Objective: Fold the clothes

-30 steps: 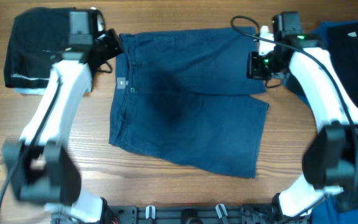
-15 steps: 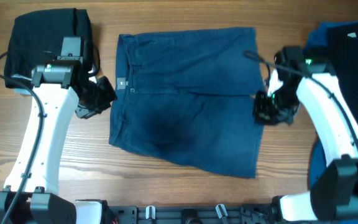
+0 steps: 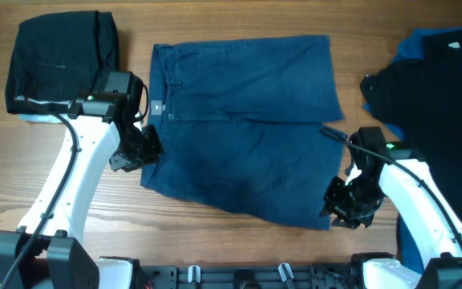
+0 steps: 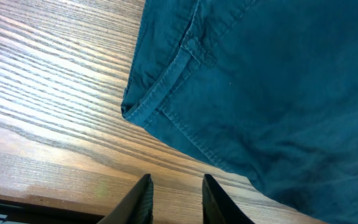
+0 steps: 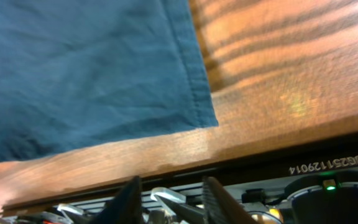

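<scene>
The navy shorts lay flat and unfolded in the middle of the desk, with a black garment apparently folded at the far left and a dark heap waiting on the right, so most of the task seemed left. The left end effector, beside the waistband's near corner, and the right end effector, at the near hem corner, both had their fingers apart and empty. Pale wood grain filled every view, and no room showed beyond it.

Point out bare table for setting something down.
Bare wood: the front strip below the navy shorts, and the left edge below the black folded garment. Crowded: the right side under the dark garment pile, and the shorts' front corners, where the left gripper and right gripper hover.
</scene>
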